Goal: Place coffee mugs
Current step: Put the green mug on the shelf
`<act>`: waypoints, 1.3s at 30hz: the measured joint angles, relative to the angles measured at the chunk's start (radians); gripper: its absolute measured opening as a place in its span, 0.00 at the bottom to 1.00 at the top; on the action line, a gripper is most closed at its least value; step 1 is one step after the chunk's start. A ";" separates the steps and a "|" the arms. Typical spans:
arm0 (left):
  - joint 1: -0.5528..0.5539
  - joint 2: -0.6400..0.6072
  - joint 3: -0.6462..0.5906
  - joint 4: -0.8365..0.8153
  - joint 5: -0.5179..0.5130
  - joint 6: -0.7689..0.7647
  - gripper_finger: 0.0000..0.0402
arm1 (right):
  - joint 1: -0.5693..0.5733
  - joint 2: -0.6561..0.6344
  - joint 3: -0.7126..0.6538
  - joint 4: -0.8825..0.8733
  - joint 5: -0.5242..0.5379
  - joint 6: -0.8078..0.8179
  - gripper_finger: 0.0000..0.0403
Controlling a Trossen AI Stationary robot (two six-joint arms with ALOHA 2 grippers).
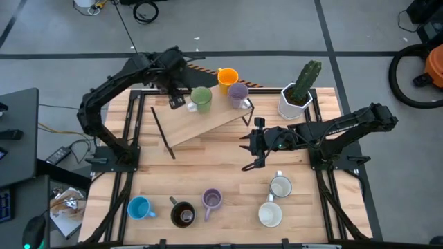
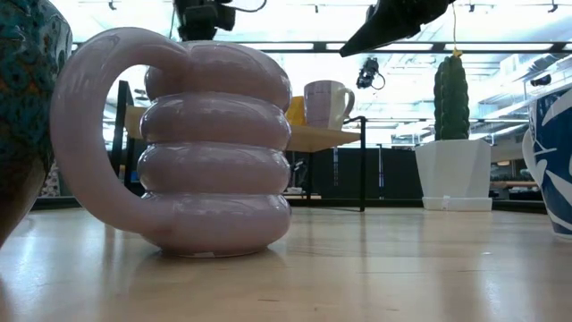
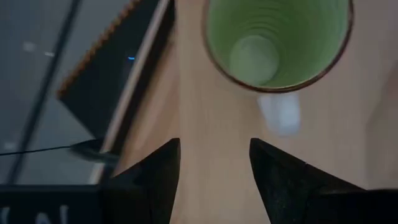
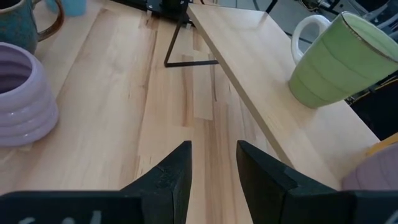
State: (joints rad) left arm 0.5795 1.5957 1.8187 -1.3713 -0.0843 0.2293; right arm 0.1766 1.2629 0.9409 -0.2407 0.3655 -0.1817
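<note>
While the left gripper (image 1: pixel 174 101) hovers over the raised wooden shelf (image 1: pixel 208 123), its jaws stand apart and hold nothing.

Shelf, left to right:
- 1 green mug (image 1: pixel 201 99), upright, just ahead of the left jaws and clear of both fingertips (image 3: pixel 166 163); its white handle points back toward them.
- 1 orange mug (image 1: pixel 227 77), at the shelf's back edge, just beyond the green one.
- 1 lilac mug (image 1: pixel 238 93), beside the orange mug, farthest of the 3 from the left jaws.

Table (image 1: pixel 228 176), front row, left to right:
- 1 blue mug (image 1: pixel 140 208).
- 1 dark brown mug (image 1: pixel 183 214).
- 1 ribbed lilac mug (image 1: pixel 211 200), handle toward the front edge.
- 2 white mugs: one (image 1: pixel 280 186) nearer the right jaws, one (image 1: pixel 270 215) behind it toward the front edge.

Right gripper (image 1: pixel 250 148): high over the table's middle, beside the shelf's right leg, jaws parted with a narrow gap, holding nothing. The shelf edge and green mug lie ahead of these jaws, the front-row mugs off to their side.

Other: 1 white faceted pot (image 1: pixel 293 102) with cactus (image 1: pixel 306 76), on the table's far right corner, well apart from both pairs of jaws.
</note>
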 joint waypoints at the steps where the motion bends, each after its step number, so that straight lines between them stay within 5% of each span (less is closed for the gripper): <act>1: 0.001 -0.002 -0.023 0.015 0.019 -0.008 0.49 | 0.001 0.000 0.000 0.000 -0.001 0.002 0.33; 9: -0.017 -0.122 -0.327 0.210 0.028 0.010 0.49 | 0.020 0.000 0.000 -0.002 0.005 0.007 0.33; 16: -0.008 -0.239 -0.477 0.410 -0.002 -0.043 0.49 | 0.020 0.000 0.000 0.010 0.007 0.029 0.33; 39: -0.232 -0.234 -0.502 0.506 0.065 -0.166 0.49 | 0.061 0.000 0.000 0.006 0.007 0.120 0.33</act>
State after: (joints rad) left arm 0.3476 1.3614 1.3170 -0.8656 -0.0194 0.0631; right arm 0.2371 1.2629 0.9409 -0.2348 0.3722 -0.0620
